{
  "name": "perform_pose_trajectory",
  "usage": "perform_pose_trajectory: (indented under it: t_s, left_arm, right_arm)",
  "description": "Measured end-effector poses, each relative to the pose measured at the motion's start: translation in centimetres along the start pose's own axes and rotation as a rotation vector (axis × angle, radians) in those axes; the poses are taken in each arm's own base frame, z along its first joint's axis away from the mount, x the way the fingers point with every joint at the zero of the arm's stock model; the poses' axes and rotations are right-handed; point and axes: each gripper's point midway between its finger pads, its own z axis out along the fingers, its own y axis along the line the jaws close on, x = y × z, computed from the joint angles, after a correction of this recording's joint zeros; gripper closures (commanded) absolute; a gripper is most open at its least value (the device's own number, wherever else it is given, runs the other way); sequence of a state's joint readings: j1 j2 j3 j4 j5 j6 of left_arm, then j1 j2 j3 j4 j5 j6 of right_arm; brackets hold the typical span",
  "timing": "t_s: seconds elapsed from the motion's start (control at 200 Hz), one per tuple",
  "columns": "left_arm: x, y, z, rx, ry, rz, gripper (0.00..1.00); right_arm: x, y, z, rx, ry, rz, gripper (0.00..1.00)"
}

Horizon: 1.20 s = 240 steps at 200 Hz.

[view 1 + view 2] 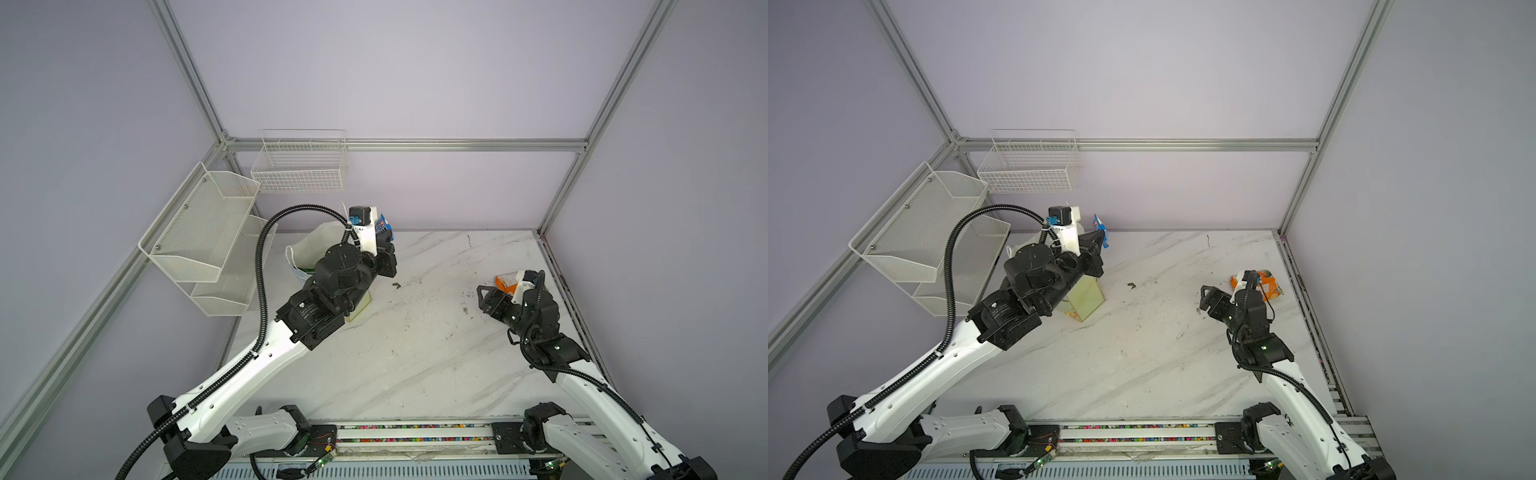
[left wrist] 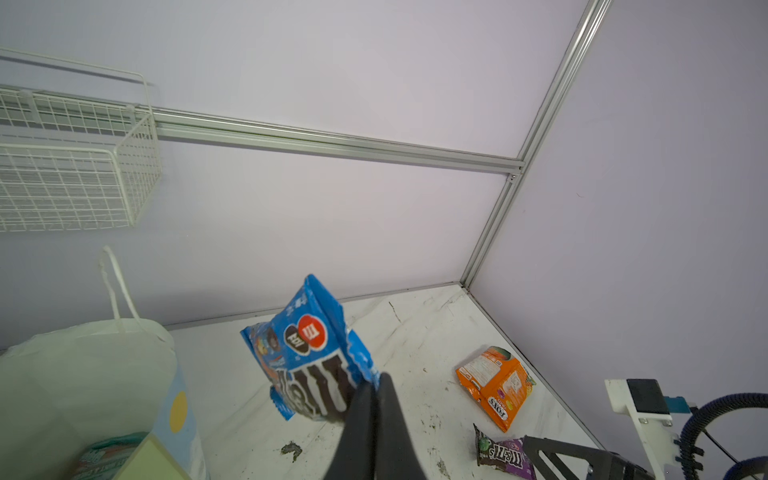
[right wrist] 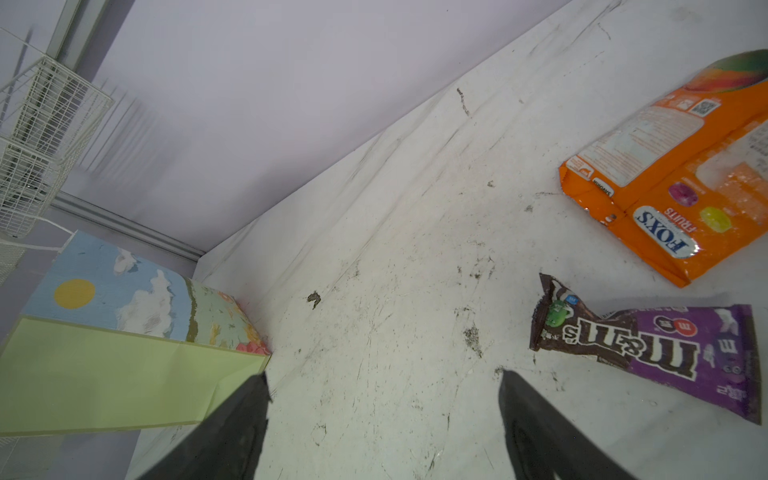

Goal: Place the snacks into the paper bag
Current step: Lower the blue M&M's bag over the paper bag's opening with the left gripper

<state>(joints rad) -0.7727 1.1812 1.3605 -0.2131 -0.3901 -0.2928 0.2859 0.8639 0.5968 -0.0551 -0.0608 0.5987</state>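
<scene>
Jaws of the left end effector (image 2: 374,380) are pressed together on a lower corner of the small blue packet (image 2: 311,353), clamping it. The packet stands up from the fingertips, crumpled and slightly tilted, clear of the bench (image 2: 415,332). In both top views the left end effector (image 1: 384,237) holds the small blue packet (image 1: 1100,226) raised near the back wall, beside the paper bag (image 1: 307,253) rather than over its mouth.

The paper bag stands upright at the left rear of the bench. Its white lining, one string handle and sun-and-sky face show in the left wrist view, where a teal packet (image 2: 108,453) appears to lie inside it. A white wire basket (image 2: 75,178) hangs on the wall behind it.

The right end effector (image 3: 384,374) has its two dark fingers spread wide apart with only bare bench between them; it grips nothing. It hangs over the right side of the bench. The dark purple bar wrapper (image 3: 665,349) lies flat on the bench, well below the raised fingertips. The orange packet (image 3: 673,187) lies flat beyond the wrapper, near the right edge of the bench.
</scene>
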Motion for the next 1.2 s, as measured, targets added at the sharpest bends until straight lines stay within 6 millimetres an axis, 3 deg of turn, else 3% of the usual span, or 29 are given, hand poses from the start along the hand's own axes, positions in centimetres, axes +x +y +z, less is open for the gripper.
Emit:
perform_pose_trajectory:
  t_s: [0.38, 0.81, 1.2]
  left_arm:
    - [-2.4, 4.0, -1.4, -0.104, -0.054, 0.011, 1.0]
    - [-3.2, 9.6, -1.8, -0.25, -0.06, 0.002, 1.0]
    - [-3.3, 13.5, -1.9, -0.325, -0.056, -0.069, 1.0]
  right_arm:
    - [0.7, 0.1, 0.6, -0.015, 0.028, 0.0, 0.14]
    - [1.4, 0.1, 0.7, -0.033, 0.048, 0.008, 0.15]
    - [1.4, 0.2, 0.8, -0.038, 0.049, 0.011, 0.15]
